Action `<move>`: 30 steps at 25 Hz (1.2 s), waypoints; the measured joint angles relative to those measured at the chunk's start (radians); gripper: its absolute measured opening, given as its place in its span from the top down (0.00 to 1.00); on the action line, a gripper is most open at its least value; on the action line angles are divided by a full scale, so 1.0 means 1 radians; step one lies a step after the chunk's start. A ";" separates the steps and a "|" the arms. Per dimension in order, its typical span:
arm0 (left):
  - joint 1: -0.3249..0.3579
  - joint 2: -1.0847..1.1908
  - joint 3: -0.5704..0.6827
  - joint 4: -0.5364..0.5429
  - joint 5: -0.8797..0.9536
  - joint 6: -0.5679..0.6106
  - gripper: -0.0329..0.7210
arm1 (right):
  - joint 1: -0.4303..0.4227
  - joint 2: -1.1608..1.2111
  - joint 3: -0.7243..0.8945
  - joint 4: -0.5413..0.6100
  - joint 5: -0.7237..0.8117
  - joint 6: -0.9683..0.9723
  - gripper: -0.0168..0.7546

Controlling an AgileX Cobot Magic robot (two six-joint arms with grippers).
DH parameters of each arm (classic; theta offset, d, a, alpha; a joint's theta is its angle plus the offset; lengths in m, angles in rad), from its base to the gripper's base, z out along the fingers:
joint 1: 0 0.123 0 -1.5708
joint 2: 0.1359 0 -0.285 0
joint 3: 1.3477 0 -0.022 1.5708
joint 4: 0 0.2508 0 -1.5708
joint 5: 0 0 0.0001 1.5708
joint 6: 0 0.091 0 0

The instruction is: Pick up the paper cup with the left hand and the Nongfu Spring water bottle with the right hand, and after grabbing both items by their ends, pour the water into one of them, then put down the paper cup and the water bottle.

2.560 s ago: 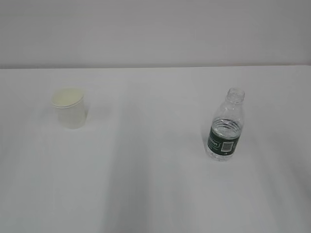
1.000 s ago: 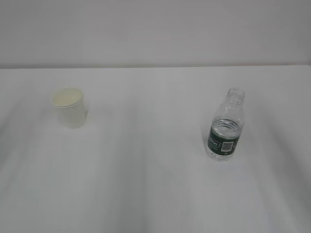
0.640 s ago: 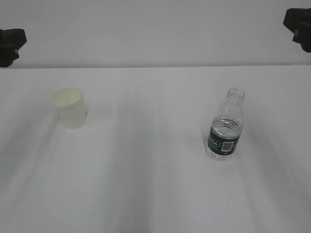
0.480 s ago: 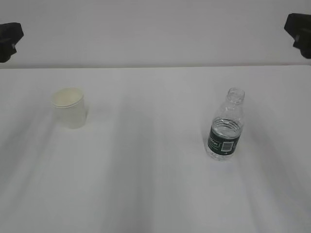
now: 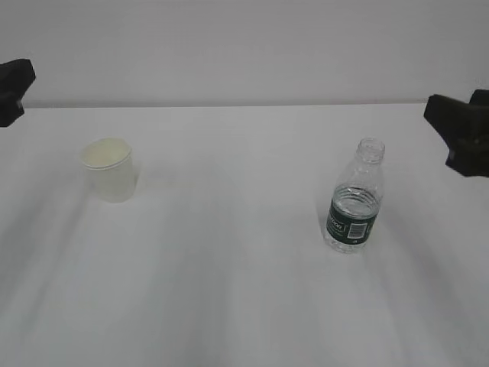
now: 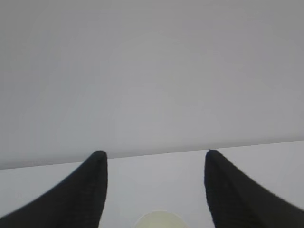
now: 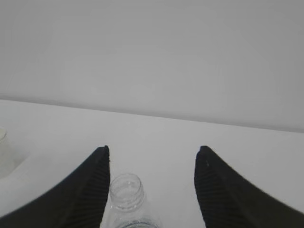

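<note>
Ribbed clear plastic bottle point(image 5: 352, 203); smooth tapered paper cup point(image 5: 111, 169).

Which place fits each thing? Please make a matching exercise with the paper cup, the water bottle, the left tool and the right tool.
Things:
1. paper cup
2. water bottle
3. left tool
4. right tool

Places:
A. open, bottle mouth low between its fingers
B. stands on the table's right side, uncapped
C. open, cup rim low between its fingers
D. stands on the table's left side

Pairs: 1-D, 2-B, 3-C, 4-A
</note>
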 joint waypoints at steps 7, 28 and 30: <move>0.000 0.026 0.001 0.098 -0.032 -0.074 0.35 | 0.000 0.000 0.093 -0.022 -0.103 0.013 0.42; 0.000 0.165 0.072 0.292 -0.297 -0.176 0.35 | 0.000 0.410 0.242 -0.008 -0.621 -0.040 0.21; 0.000 0.166 0.078 0.294 -0.317 -0.176 0.35 | 0.000 0.478 0.238 0.003 -0.638 -0.042 0.21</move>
